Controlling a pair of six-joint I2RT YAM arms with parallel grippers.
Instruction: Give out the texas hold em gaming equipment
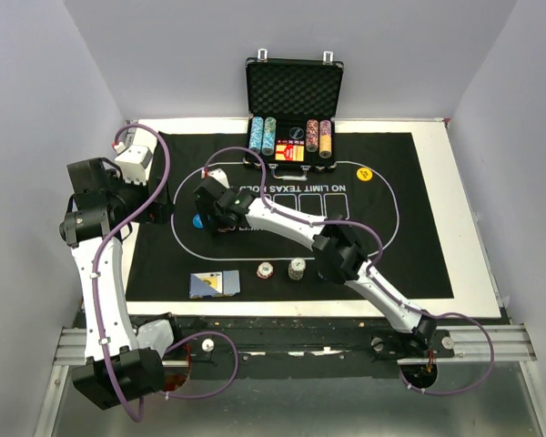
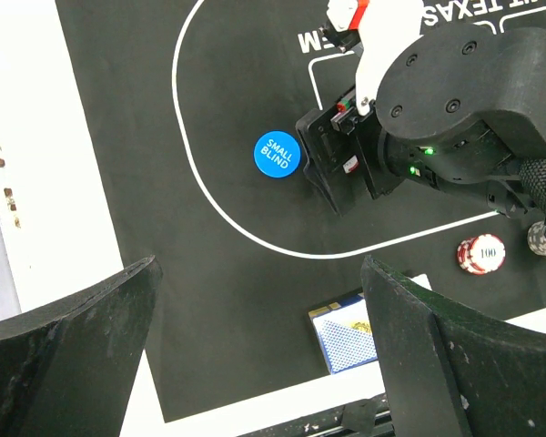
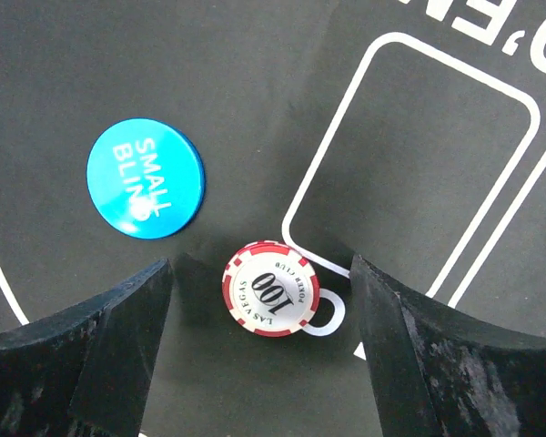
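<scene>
My right gripper (image 1: 217, 216) reaches across the black mat and is open. In the right wrist view its gripper (image 3: 262, 273) straddles a red-and-white "100" poker chip (image 3: 271, 288) that lies flat on the mat, with gaps on both sides. A blue "SMALL BLIND" button (image 3: 145, 177) lies just left of it (image 1: 197, 220). My left gripper (image 2: 259, 273) is open and empty, held high over the mat's left part (image 1: 156, 208). A blue-backed card pack (image 1: 215, 285) lies at the mat's near edge (image 2: 350, 341).
A red chip stack (image 1: 266, 271) and a pale chip stack (image 1: 297, 269) stand near the front of the mat. A yellow button (image 1: 364, 173) lies at the back right. The open black case (image 1: 294, 86) with chip rows stands at the back.
</scene>
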